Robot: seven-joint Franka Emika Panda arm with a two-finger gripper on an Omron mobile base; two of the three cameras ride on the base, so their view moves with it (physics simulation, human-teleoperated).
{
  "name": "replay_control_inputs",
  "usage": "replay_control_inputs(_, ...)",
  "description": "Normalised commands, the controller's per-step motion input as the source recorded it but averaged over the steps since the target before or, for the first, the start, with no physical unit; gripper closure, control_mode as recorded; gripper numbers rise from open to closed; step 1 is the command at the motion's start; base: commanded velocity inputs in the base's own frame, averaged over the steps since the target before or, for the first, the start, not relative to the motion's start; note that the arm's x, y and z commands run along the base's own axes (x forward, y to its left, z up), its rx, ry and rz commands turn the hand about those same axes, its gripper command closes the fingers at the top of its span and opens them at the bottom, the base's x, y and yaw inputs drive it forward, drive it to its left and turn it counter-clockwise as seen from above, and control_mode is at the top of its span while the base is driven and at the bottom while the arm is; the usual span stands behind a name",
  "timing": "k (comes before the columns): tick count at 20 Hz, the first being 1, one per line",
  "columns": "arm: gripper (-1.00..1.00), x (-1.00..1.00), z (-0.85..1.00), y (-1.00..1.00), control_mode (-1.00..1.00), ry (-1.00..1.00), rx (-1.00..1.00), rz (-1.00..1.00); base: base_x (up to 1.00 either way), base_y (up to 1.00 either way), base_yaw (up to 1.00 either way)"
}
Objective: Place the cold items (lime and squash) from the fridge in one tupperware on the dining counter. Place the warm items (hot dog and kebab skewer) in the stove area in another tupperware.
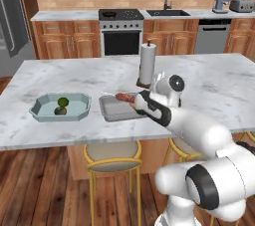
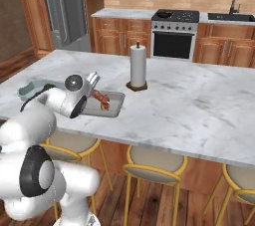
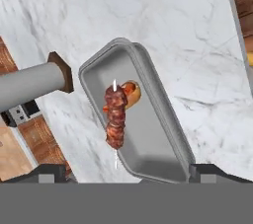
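A grey tupperware [image 3: 158, 134] lies on the marble dining counter, straight under my gripper [image 3: 129, 172]. In it a kebab skewer [image 3: 115, 117] of dark red meat lies over one end of a hot dog [image 3: 131, 90]. My fingertips [image 3: 47, 173] stand far apart with nothing between them, so the gripper is open. From the base, the gripper [image 1: 140, 103] hovers at the right end of the grey tupperware [image 1: 107, 113], beside the kebab skewer [image 1: 124, 97]. To its left a pale green tupperware [image 1: 37, 113] holds the lime [image 1: 63, 102] and the squash [image 1: 60, 111].
A paper towel roll [image 1: 147, 64] on a wooden stand rises just behind the grey tupperware. Yellow bar stools [image 1: 112, 158] stand under the counter's near edge. The stove [image 1: 121, 31], sink and fridge line the back wall. Bare marble spreads to the right.
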Motion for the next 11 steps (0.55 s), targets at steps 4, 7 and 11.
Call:
replay_control_inputs(4,-1.0,-1.0,0.96,-0.01,-1.0,0.12,0.0,0.0,0.0,0.0,0.0)
replay_control_inputs(7,-1.0,-1.0,0.93,-0.01,-1.0,0.18,0.0,0.0,0.0,0.0,0.0)
replay_control_inputs(11,-1.0,-1.0,0.62,-0.03,-1.0,0.31,-0.01,0.0,0.0,0.0,0.0)
